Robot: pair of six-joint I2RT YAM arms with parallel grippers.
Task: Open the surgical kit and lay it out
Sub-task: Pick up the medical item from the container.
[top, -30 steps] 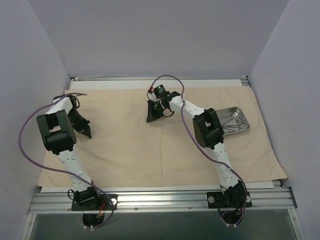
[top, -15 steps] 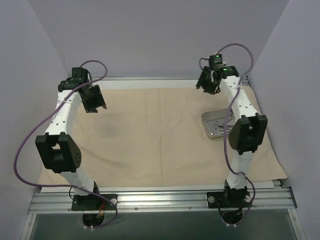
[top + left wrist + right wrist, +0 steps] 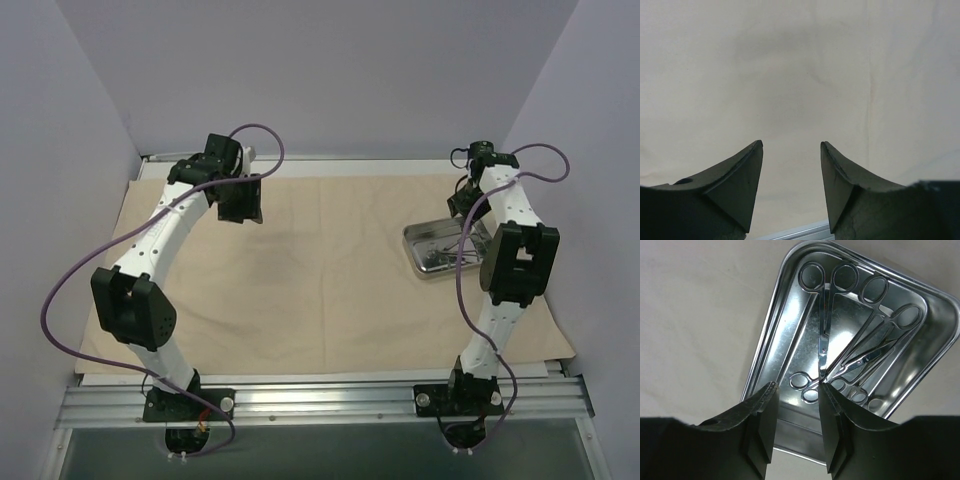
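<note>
A large beige cloth wrap (image 3: 320,285) lies spread open and flat across the table, covering most of it. A small shiny rectangular steel tray (image 3: 418,243) sits on the cloth's right part, partly hidden behind the right arm in the overhead view. Inside the tray, several thin silver scissor-like instruments with ring handles (image 3: 840,342) lie crossed over one another. The right gripper (image 3: 797,386) hangs above the tray's far end, pointing down, its fingers a modest gap apart with nothing between them. The left gripper (image 3: 791,150) hovers over bare cloth at the far left, its fingers spread wider and also holding nothing, only plain fabric showing beneath them.
</note>
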